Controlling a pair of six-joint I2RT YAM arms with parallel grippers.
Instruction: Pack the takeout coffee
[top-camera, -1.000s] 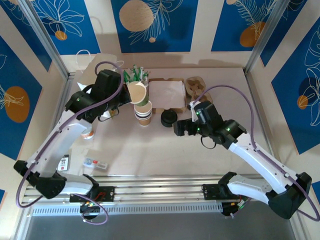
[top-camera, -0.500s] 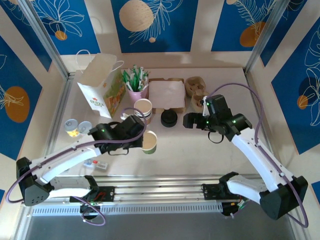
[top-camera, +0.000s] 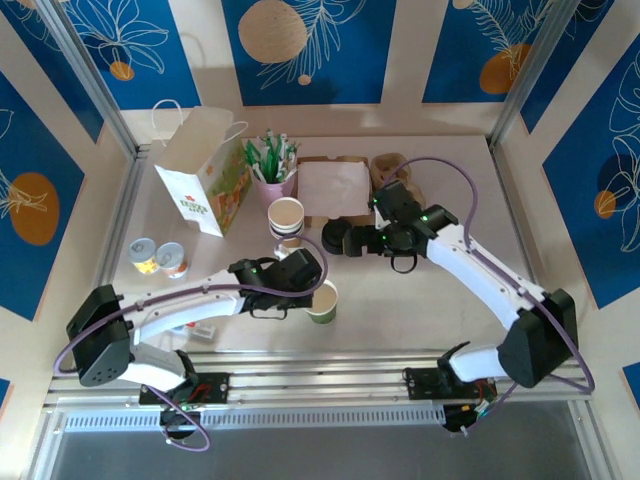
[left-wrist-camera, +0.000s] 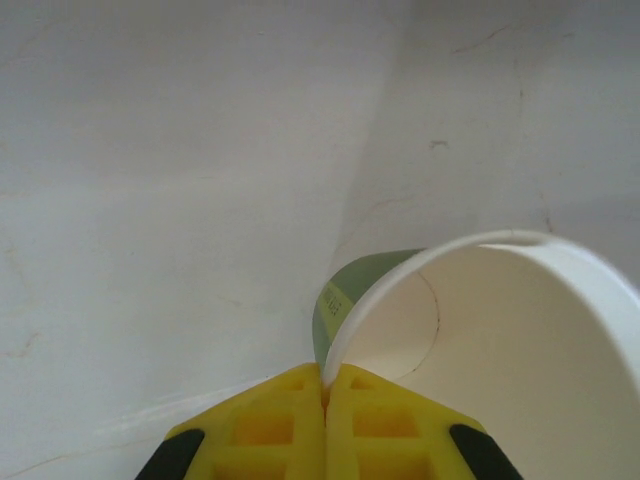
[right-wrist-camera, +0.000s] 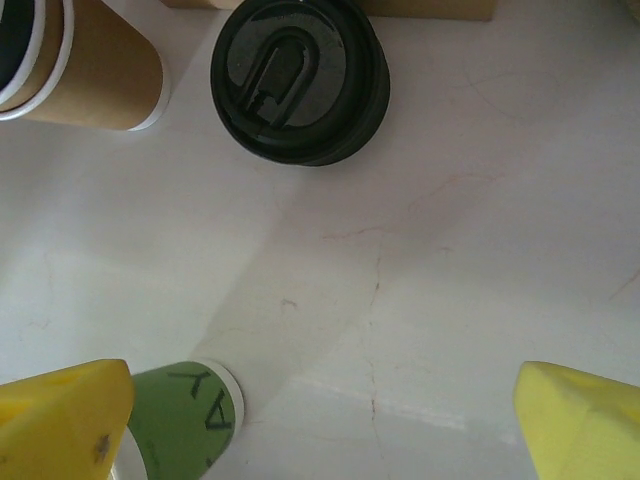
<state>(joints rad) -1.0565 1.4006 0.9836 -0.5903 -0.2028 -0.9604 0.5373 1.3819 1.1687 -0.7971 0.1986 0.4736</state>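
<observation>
The takeout coffee cup (top-camera: 323, 301) is a small green paper cup, upright and lidless, near the middle of the table. My left gripper (top-camera: 316, 289) is shut on its rim. In the left wrist view the yellow fingers (left-wrist-camera: 270, 430) pinch the white rim of the green cup (left-wrist-camera: 366, 279). My right gripper (top-camera: 348, 240) hovers open beside the pile of black lids (top-camera: 335, 237). In the right wrist view the black lids (right-wrist-camera: 298, 78) lie ahead of the right gripper (right-wrist-camera: 320, 420). The green cup (right-wrist-camera: 185, 425) sits by its left finger.
A paper bag (top-camera: 200, 180) stands at the back left, next to a pink cup of green stirrers (top-camera: 272, 165). A stack of beige cups (top-camera: 287, 220) is left of the lids. Cardboard trays (top-camera: 335, 188) lie behind them. Two cans (top-camera: 158, 257) stand at the left.
My left arm swung from the cup stack toward the near middle of the table with the green cup and lowered it. My right gripper came down a little beside the black lids.
</observation>
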